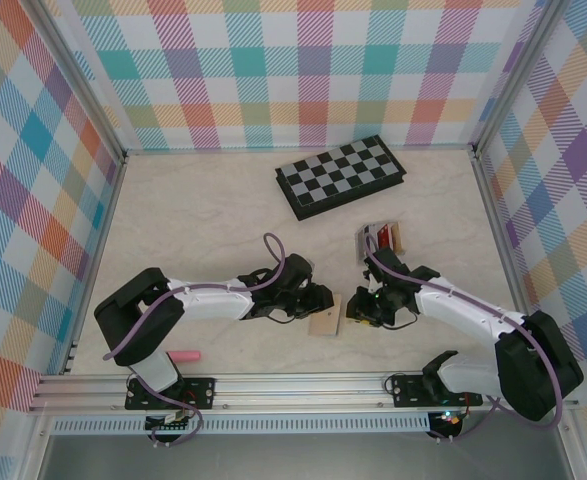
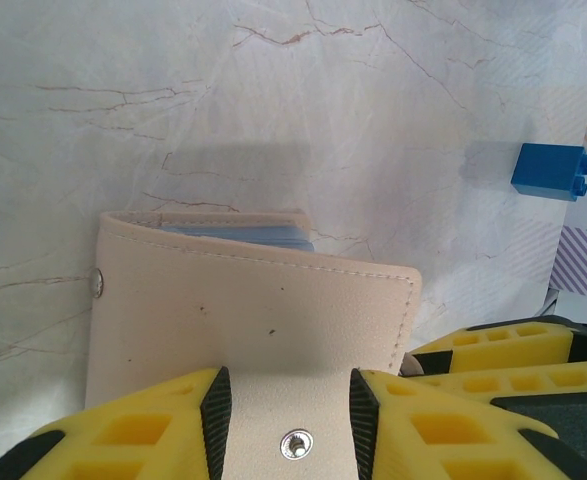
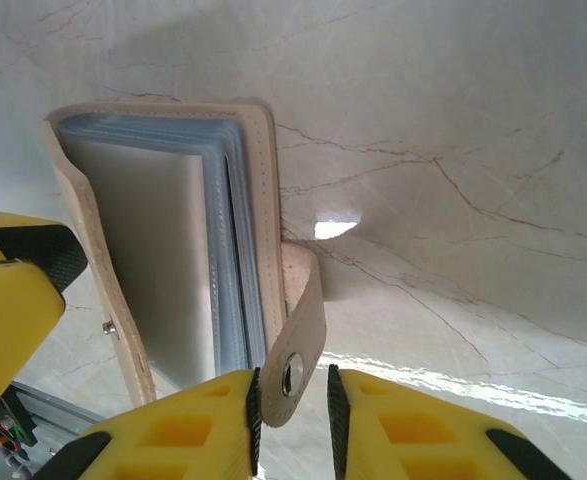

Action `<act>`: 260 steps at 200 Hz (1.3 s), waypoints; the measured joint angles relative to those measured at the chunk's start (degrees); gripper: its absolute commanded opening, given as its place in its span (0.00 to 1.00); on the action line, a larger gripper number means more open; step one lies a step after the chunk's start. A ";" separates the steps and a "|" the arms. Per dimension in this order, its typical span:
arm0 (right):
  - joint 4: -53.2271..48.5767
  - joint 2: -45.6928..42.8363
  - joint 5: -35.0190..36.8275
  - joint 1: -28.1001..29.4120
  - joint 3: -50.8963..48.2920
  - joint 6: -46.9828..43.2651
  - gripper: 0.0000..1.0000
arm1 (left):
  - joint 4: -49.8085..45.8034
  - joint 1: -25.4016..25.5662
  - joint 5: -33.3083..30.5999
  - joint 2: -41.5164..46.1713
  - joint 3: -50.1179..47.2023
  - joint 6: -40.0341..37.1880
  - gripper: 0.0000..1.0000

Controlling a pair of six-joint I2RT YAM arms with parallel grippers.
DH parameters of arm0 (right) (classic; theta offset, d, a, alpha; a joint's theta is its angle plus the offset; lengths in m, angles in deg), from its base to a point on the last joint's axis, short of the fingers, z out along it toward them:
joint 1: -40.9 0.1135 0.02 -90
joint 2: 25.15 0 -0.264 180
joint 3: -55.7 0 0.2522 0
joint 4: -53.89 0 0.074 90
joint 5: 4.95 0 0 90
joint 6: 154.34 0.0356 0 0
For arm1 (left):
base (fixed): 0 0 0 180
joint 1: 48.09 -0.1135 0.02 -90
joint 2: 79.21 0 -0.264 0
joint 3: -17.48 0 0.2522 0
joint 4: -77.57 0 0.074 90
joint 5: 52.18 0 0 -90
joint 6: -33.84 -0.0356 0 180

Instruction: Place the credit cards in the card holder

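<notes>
The card holder (image 2: 253, 310) sat between the two claws on the marble-patterned worktop (image 1: 203, 210), and neither had hold of it yet. The left claw (image 2: 289, 405) was part open over a tan flap bearing a snap, with the outer cover stretching straight ahead of it. The right claw (image 3: 293, 400) was closing on the thin snap strap (image 3: 303, 320) edge-on. From there the holder rose ahead and to the left, partly spread, its long axis running away from the fingers. Its blue-grey sleeves (image 3: 228, 250) fanned open between the covers, and no coloured card could be made out in them, so loading seemed not yet begun. The credit cards (image 1: 376, 235), a small pile with red showing, lay beyond the right claw, farther from the arm bases and apart from the holder. The right arm was clearly the nearer one, so fetching a card would likely fall to it while the left steadied the holder.
</notes>
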 measured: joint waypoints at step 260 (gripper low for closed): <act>-2.10 -2.93 1.51 0.00 1.51 -1.27 0.02 | -15.52 2.23 -5.53 -4.26 6.21 -9.25 0.42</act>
